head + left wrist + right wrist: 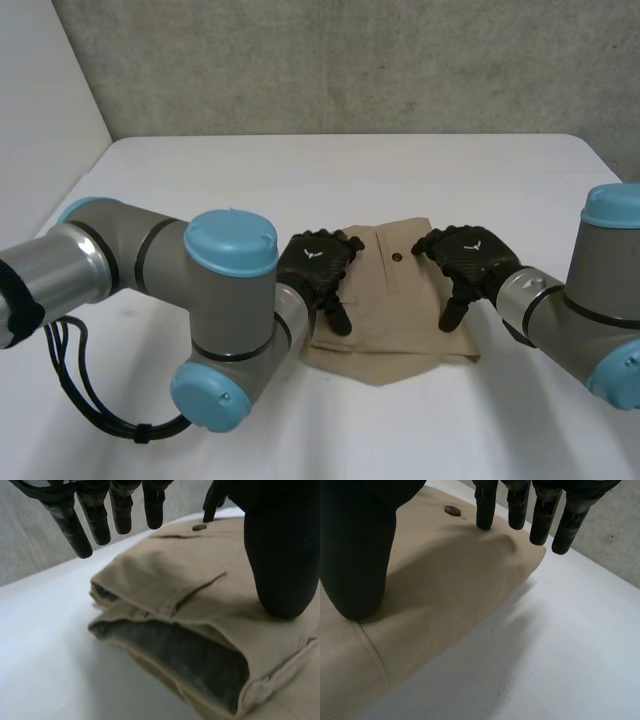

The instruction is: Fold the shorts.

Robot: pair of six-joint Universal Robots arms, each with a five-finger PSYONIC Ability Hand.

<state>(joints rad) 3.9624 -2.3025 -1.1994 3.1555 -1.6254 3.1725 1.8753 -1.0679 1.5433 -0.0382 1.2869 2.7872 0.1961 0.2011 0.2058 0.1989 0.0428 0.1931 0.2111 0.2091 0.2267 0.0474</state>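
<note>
left hand, right hand, each white-marked, press folded shorts

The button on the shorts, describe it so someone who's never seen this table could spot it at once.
On the white table lie folded tan shorts, the left hand on one side and the right hand on the other. Between them, near the shorts' far edge, sits the button: small, round and dark against plain tan cloth.
</note>
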